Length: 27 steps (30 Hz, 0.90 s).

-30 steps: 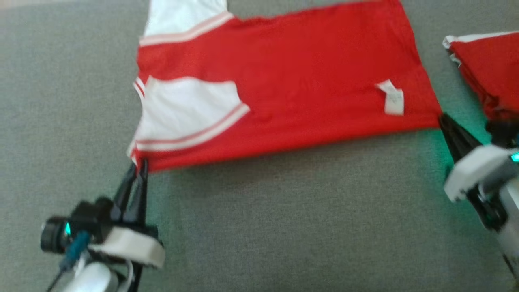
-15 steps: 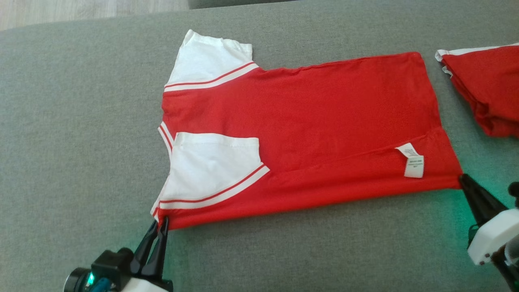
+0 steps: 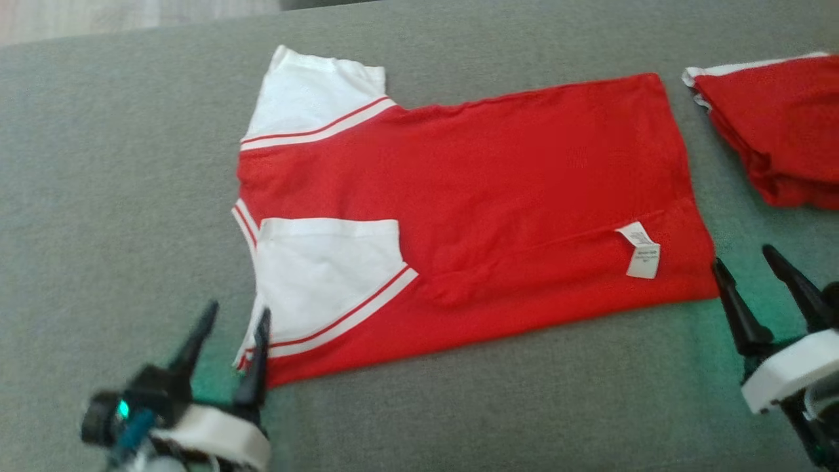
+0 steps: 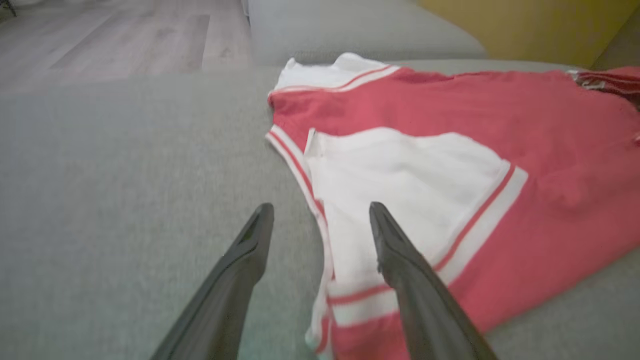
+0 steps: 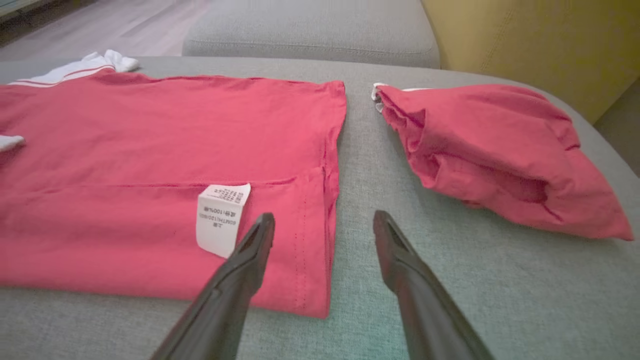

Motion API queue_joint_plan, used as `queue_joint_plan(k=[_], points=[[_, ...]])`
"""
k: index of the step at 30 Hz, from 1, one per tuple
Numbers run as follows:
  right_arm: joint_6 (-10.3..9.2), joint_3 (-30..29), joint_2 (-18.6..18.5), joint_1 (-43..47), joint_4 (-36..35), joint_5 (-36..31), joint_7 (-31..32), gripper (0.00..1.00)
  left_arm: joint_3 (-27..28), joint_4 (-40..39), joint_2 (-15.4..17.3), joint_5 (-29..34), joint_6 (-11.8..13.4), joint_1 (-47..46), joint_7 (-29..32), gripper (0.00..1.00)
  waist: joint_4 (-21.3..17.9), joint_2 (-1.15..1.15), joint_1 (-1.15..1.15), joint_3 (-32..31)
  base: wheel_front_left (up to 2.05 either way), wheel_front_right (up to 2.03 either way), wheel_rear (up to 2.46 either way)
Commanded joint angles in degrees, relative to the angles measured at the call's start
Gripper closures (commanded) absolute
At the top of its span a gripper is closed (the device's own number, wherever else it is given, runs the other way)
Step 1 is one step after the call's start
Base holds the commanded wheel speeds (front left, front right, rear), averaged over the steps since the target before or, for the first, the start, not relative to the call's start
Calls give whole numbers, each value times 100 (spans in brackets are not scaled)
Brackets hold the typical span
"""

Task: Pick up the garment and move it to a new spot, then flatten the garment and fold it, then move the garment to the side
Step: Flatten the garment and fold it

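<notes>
**Both grippers spread at the shirt's near corners**

The left gripper has its two dark fingers wide apart at the near-left corner of the garment. In the left wrist view its right finger lies over the white, red-striped hem of the near sleeve, its left finger lies over bare grey cushion, and the shirt's edge runs between them. Whether either finger touches the cloth cannot be told.

The right gripper is likewise spread, just beside the shirt's near-right corner. In the right wrist view its left finger crosses the shirt's near folded edge close to the white care label, and its right finger is over the cushion.

The garment, a red shirt with white sleeves, lies flat across the middle of the cushion, collar end to the left and bottom hem to the right. Its near long side is folded over, so the near sleeve and the label lie on top of the red body. The far sleeve sticks out at the far left.

To the far right, apart from the shirt, sits a second red garment, loosely folded. Beyond the cushion are a wooden floor and a yellow wall.
</notes>
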Motion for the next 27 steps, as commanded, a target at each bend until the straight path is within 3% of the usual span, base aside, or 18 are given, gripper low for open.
queue_joint_plan(k=[1,6,11,18,22,27], points=[[-4,67,-80,-131,-262,-101,-155,0,358,-294,264,-40,-40,-416,45,0,-126,0,-1,49,0,0,0],[-4,277,102,-308,-360,-267,-509,0,508,-676,923,72,-340,-1298,788,0,-366,0,-1,259,0,0,0],[-4,448,171,-573,-223,-313,-783,0,614,-756,1388,-117,-965,-2643,1925,0,-553,0,-1,626,0,0,0],[-4,638,189,-1057,86,-306,-936,0,676,27,1455,-732,-1816,-4483,3392,0,-878,0,-1,1060,0,0,0],[-4,750,247,-1244,233,-269,-1032,0,600,599,1402,-1015,-2044,-5192,4141,0,-1064,0,-1,1267,0,0,0],[-4,825,303,-1360,395,-254,-1125,0,493,1087,1386,-1109,-2129,-5719,4726,0,-1209,0,-1,1470,0,0,0]])
